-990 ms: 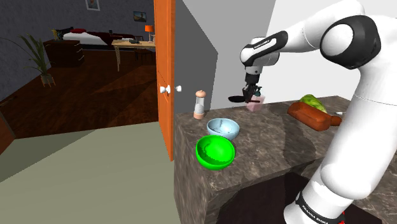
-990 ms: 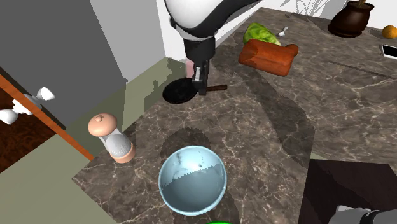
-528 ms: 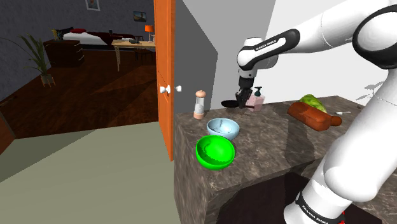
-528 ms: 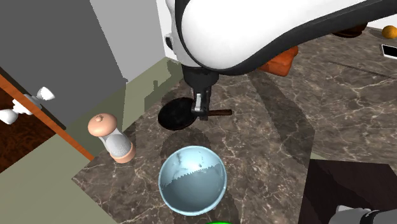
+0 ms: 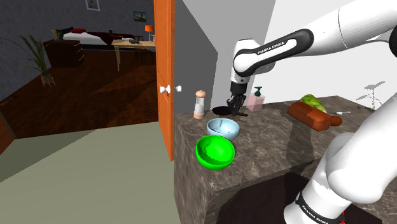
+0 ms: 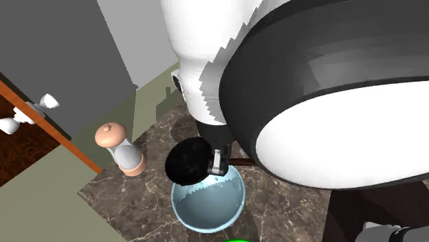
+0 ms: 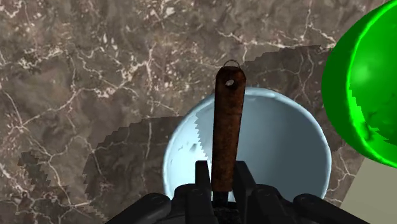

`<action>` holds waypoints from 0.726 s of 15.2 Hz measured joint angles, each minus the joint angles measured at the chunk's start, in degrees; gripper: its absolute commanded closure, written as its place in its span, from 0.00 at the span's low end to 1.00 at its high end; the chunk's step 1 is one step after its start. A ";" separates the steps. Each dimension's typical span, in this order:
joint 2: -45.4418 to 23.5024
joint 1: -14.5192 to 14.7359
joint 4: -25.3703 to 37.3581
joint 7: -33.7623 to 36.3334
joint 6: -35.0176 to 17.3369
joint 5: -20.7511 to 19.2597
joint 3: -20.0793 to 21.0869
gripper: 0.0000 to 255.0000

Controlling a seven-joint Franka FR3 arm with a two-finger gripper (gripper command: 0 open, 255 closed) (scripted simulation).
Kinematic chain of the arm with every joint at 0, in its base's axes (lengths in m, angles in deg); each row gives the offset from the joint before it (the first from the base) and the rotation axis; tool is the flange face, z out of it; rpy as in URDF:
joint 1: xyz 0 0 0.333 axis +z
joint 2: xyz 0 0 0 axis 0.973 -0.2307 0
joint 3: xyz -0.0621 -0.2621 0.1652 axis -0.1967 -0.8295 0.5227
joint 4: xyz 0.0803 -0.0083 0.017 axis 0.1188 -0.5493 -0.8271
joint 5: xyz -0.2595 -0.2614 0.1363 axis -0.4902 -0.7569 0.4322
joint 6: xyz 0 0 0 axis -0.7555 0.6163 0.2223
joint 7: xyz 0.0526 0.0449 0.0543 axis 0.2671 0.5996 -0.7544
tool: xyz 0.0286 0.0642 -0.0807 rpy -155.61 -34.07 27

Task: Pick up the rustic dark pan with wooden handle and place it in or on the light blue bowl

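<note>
The dark pan [image 5: 221,111] hangs in the air above the light blue bowl [image 5: 222,128], held level by its brown wooden handle [image 7: 228,127]. My gripper [image 5: 236,109] is shut on that handle near the pan's end. In the second exterior view the pan's black disc [image 6: 189,160] overlaps the far rim of the bowl [image 6: 207,205], with the gripper [image 6: 218,161] just beside it. Seen from the wrist, the handle runs out from between the fingers [image 7: 202,180] over the bowl's hollow [image 7: 286,146]. The pan's disc is hidden under the hand there.
A bright green bowl [image 5: 215,151] sits by the counter's front edge beside the blue bowl. A pepper mill [image 5: 200,104] stands near the counter's corner, a pink soap bottle [image 5: 257,100] by the wall, and a reddish-brown loaf with greens [image 5: 312,114] farther back. An orange door [image 5: 164,70] stands open beside the counter.
My arm has carried the pan from near the soap bottle toward the shoulder view's left and lower, so that it now hangs over the light blue bowl. The grip on the handle is unchanged.
</note>
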 measured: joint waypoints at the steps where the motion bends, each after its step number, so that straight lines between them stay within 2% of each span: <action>1: 0.74 0.53 -1.03 1.35 -0.26 0.10 0.82 1.00; 5: 2.32 2.06 -3.48 5.06 -1.05 0.57 3.14 1.00; 11: 0.00 2.26 -5.75 5.13 -5.57 0.96 3.09 1.00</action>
